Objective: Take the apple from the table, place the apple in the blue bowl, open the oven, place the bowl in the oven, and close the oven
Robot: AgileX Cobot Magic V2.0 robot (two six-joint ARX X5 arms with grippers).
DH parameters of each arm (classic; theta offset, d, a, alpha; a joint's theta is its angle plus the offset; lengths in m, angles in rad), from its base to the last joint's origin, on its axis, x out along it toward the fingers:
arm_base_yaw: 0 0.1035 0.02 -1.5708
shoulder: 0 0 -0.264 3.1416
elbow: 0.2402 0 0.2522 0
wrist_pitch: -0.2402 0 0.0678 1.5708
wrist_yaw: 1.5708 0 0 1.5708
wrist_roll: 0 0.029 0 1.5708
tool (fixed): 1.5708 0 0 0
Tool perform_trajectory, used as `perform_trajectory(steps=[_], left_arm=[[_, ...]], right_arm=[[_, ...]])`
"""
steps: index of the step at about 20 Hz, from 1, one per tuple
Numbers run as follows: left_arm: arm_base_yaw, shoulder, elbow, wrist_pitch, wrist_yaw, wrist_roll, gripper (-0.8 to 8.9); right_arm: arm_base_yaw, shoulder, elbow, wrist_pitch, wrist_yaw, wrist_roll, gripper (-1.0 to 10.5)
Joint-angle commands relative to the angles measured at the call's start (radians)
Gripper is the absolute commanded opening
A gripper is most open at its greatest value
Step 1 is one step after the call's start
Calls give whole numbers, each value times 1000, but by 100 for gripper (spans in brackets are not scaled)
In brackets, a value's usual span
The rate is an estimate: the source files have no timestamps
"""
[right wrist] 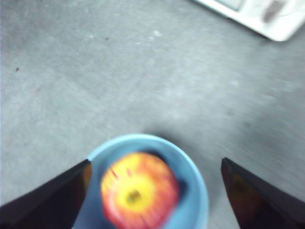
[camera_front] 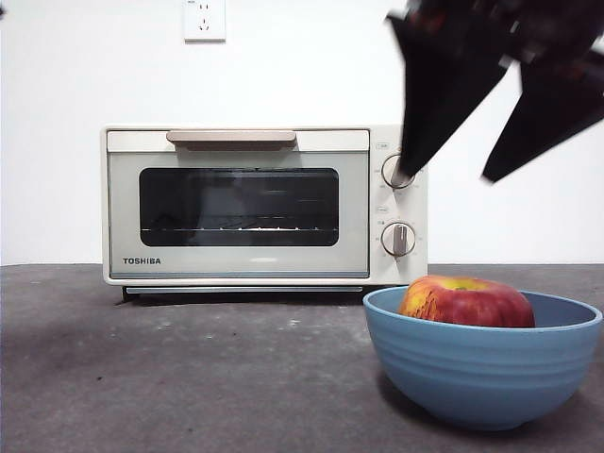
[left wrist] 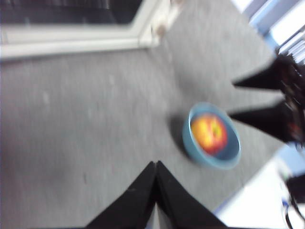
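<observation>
red apple in blue bowl, front view shows oven shut

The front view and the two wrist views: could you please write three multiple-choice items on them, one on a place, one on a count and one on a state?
1. Where is the apple?
A. on the table, beside the bowl
B. inside the blue bowl
C. inside the oven

2. How many round knobs does the oven show?
A. one
B. two
C. four

3. How is the oven door?
A. closed
B. fully open
C. taken off

Key:
1 B: the apple lies within the bowl's rim, as the right wrist view also shows.
2 B: two knobs stand one above the other beside the window.
3 A: the door sits flush, its handle at the top.

The right gripper hangs open above the bowl; the left gripper is shut.
</observation>
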Motion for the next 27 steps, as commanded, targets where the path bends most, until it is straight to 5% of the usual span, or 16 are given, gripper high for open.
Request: perform_trajectory(steps=[1,7,12,17,27], left_arm=[[-6,63,18,116,-6,-52,7],[-36,305,74,385,-97,-92,7],[-66,522,199,520,-140,-87,7],[-89,708,350,530,-192,-29,7],[-146,923,477,522,-305,67,7]], right_arm=[[-12,-33,13,-102,42,-8,435],[-111,-135,9,-327,86,14,435],[-174,-166,-13,-351,-11,39,435],[-205,-166,-42,-325,-101,50,435],[-206,-166,-51,-329,-105,57,435]])
